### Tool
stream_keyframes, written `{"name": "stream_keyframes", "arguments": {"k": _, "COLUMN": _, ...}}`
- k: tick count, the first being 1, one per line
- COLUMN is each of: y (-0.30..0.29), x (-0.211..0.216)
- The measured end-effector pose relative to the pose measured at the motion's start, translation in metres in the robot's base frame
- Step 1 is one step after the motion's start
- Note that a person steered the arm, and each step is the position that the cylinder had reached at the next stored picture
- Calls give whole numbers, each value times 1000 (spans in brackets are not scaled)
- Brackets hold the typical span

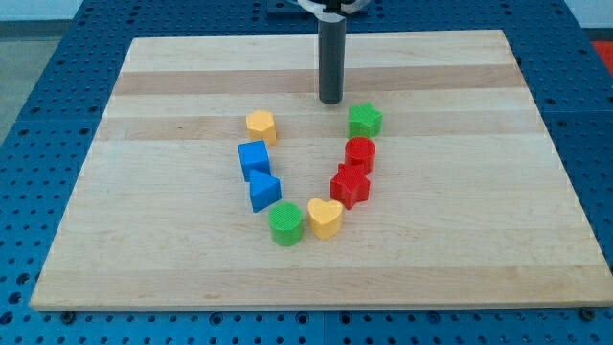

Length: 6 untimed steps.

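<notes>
Upright, my tip (330, 100) on bare board, touching nothing, near the green star block (364, 120), up-left of it.

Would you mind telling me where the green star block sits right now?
The green star block sits right of the view's centre, just above the red cylinder, topping the right-hand column of blocks. My tip stands apart, to its upper left.

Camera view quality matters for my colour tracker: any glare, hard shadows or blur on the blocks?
Camera view: lighting is even and soft, no glare on the pale wooden board; the green star-shaped block and red cylinder block look sharp with only faint shadows; my tip, apart from the green star toward the view's left, is crisp too.
</notes>
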State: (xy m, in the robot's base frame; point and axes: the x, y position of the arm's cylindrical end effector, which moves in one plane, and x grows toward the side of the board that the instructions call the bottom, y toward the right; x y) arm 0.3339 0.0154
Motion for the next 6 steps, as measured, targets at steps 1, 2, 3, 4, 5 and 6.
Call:
{"name": "stream_keyframes", "arguments": {"k": 1, "y": 0, "x": 23}}
{"name": "stream_keyframes", "arguments": {"k": 2, "y": 0, "x": 28}}
{"name": "stream_keyframes", "arguments": {"k": 3, "y": -17, "x": 32}}
{"name": "stream_keyframes", "arguments": {"k": 4, "y": -19, "x": 45}}
{"name": "stream_keyframes", "arguments": {"k": 5, "y": -19, "x": 72}}
{"name": "stream_keyframes", "arguments": {"k": 6, "y": -19, "x": 96}}
